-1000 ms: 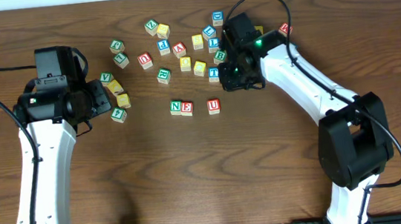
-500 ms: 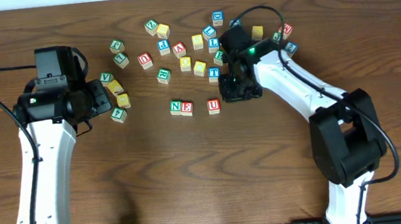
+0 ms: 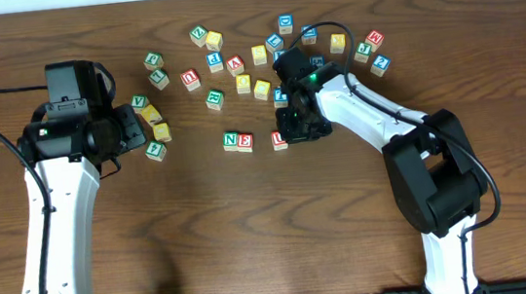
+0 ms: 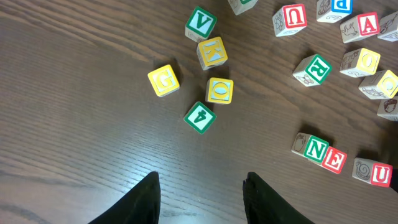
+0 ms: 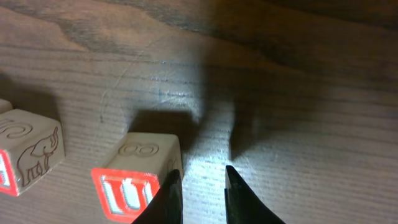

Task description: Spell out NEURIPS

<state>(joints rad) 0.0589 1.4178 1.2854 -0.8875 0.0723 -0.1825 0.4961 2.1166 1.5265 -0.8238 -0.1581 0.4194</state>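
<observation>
The green N cube (image 3: pixel 231 141) and red E cube (image 3: pixel 245 141) stand side by side, with the red U cube (image 3: pixel 280 140) a small gap to their right. My right gripper (image 3: pixel 297 129) is low over the table just right of the U cube (image 5: pixel 127 193). Its jaws are narrowly open over bare wood, and its left finger (image 5: pixel 171 196) is against that cube's side. A green R cube (image 3: pixel 215 99) lies farther back. My left gripper (image 4: pixel 202 186) hovers open and empty at the left, with N (image 4: pixel 317 149), E (image 4: pixel 334 159) and U (image 4: pixel 379 173) off to its right.
Several other letter cubes lie scattered across the back of the table (image 3: pixel 281 223), including a yellow K (image 4: pixel 212 52), a green V (image 4: pixel 201 23) and a green 4 (image 4: pixel 199 117) near my left arm. More cubes (image 3: pixel 371 52) sit behind my right arm.
My right gripper has swung left and toward the front, from the cluster of cubes down beside the U cube. The left arm has not moved.
</observation>
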